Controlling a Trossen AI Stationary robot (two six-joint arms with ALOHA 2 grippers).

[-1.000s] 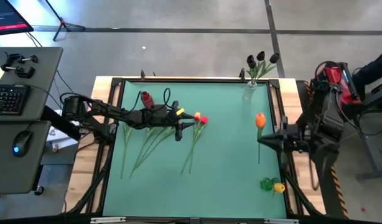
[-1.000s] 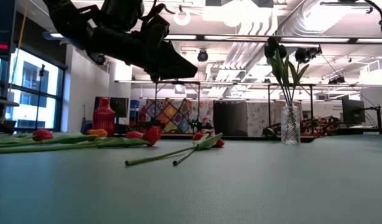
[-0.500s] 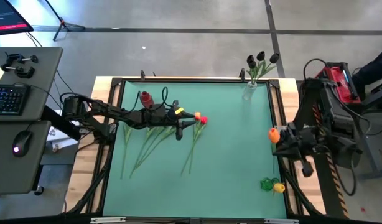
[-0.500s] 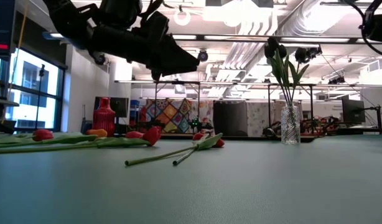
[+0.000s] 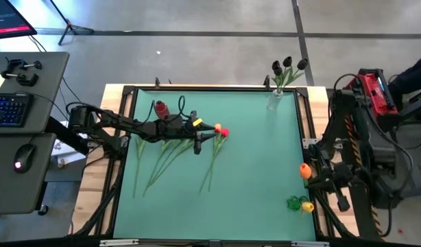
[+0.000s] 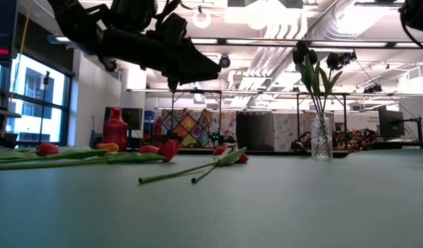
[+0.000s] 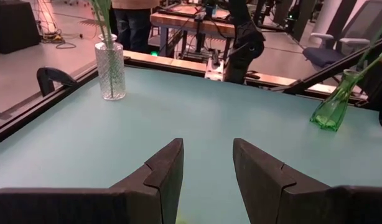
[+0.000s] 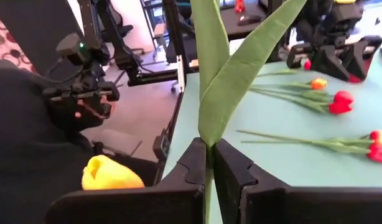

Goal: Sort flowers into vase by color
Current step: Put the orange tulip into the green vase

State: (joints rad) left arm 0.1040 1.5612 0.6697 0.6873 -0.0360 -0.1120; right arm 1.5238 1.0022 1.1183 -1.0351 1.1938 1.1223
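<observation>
The right arm's dark two-finger gripper [image 8: 208, 163] has swung away from the middle of the green table mat [image 5: 245, 165], carrying the orange-headed artificial tulip [image 5: 305, 171] it is clamped on. A second ago that orange head sat inside the mat at about three o'clock; half a second ago it had slid out toward the right rim; now it hangs over the table's right edge near four o'clock, just above the green glass vase holding a yellow flower [image 5: 297, 203] (the whole right arm has folded back and downward with it).
</observation>
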